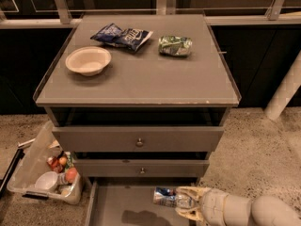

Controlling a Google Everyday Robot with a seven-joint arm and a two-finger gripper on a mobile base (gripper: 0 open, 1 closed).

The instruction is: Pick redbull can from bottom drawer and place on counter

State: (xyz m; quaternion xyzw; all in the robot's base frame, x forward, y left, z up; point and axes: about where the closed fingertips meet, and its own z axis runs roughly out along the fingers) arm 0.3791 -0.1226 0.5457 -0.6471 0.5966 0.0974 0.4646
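Redbull can (169, 197): lies sideways in the grasp with its blue end to the left. The silver body runs right, and the far end is hidden behind the fingers. It sits over the right part of the bottom drawer.
Fingers (189, 192): clenched on the can, one above it and one below it from where I watch. The lower one runs close to the frame's bottom edge.
Gripper (181, 202): cream-coloured, low in my view, reaching into the open drawer from the right.
Arm (235, 210): pale rounded segments trail right from the gripper. The bottom right corner of the frame cuts them off.
Bottom drawer (117, 199): pulled out. I see only the back stretch of its grey floor, because the front is cut off below. A dark shadow (141, 217) lies on the floor below and left of the can.
Upper drawers (139, 138): two grey fronts with small round knobs. The gaps above them are too dark to see into.
Bench (155, 81): carries a pale bowl (88, 60) at the left, a dark blue chip bag (121, 36) at the back and a green can just right of the bag.
Bin (33, 166): clear plastic, on the speckled ground left of the cabinet. It holds a jumble I can't name beyond a white cup and some reddish round things.
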